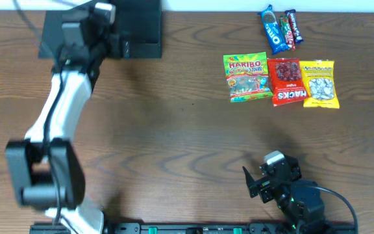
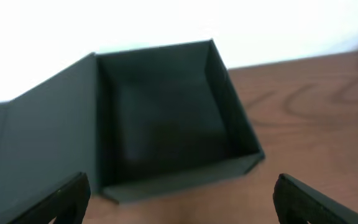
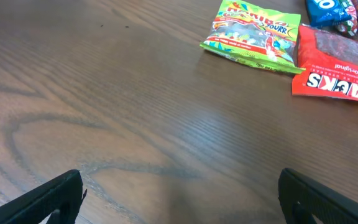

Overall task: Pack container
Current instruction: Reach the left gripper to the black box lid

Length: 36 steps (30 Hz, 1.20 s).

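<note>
Brown wood-grain table top runs back to a white wall just behind the matte dark teal-black square cardboard container. The container stands open, with its flap lid laid back on its left. The left gripper hovers just in front of it, jaws spread wide and holding nothing. Well to the container's right lie a green Haribo gummy bag, a red Hacks bag, a yellow packet and a blue Oreo pack. The right gripper, far from the container, is likewise spread and empty.
</note>
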### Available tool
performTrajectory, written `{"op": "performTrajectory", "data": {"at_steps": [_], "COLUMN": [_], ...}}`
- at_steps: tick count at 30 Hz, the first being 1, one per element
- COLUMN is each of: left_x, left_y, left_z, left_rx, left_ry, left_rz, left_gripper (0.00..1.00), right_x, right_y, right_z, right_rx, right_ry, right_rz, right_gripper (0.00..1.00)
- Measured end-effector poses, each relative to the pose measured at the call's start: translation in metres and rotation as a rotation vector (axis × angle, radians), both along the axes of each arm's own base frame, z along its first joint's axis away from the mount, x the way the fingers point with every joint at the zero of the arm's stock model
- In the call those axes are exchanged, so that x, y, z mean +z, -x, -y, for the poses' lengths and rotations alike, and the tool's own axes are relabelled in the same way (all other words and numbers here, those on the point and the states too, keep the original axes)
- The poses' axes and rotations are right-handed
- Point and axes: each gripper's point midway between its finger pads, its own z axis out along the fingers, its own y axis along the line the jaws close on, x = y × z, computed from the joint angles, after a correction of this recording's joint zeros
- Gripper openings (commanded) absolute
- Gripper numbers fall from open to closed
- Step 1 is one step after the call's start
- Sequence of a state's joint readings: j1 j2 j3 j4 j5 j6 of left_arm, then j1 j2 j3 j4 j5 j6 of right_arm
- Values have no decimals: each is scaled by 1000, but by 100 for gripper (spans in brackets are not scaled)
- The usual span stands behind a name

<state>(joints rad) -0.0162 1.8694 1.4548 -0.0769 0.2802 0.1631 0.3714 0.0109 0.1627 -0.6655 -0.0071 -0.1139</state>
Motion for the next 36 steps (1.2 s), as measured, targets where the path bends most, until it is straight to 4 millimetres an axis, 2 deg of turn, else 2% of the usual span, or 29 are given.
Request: {"op": "performTrajectory", "data": {"at_steps": [5, 8, 10, 11, 17, 28, 36], "left_x": [-23, -46, -67, -80, -105, -116, -138], "left_y": [-57, -73, -73, -69, -44, -19, 27], "left_z": [28, 33, 32, 30, 28, 26, 23], "left_rx": [-22, -6, 8, 17, 35, 36, 42], "left_ry": [-37, -12, 2, 10, 17, 3, -14], "left_rz": [-37, -85, -135, -180, -337, -463, -673], "left_gripper": [95, 95, 95, 95, 95, 95, 95], "right_x": [0, 0, 0, 0, 0, 0, 0], "right_y": [0, 0, 0, 0, 0, 0, 0], "right_z": [0, 0, 0, 0, 0, 0, 0], "right_rx": [0, 0, 0, 0, 0, 0, 0], "right_ry": [0, 0, 0, 0, 0, 0, 0], "right_rz": [0, -1, 0, 0, 0, 0, 0], "right_gripper": [99, 99, 99, 99, 99, 99, 99]}}
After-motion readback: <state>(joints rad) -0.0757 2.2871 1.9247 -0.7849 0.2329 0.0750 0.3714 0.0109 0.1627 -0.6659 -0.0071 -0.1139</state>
